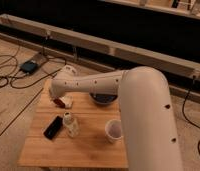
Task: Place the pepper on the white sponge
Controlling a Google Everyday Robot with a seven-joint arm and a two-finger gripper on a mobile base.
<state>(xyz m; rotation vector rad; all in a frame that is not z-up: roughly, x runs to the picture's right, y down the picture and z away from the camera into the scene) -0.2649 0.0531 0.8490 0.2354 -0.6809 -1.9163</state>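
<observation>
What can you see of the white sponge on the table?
The white sponge is a small off-white block with rounded corners, soft-looking, lying flat toward the wooden table's far left corner in the picture. The gripper, shut on the pepper, hangs low over the sponge's left part, and the pepper shows dark red at that edge; whether it touches the sponge cannot be told. The dark bowl stands apart to its right.
</observation>
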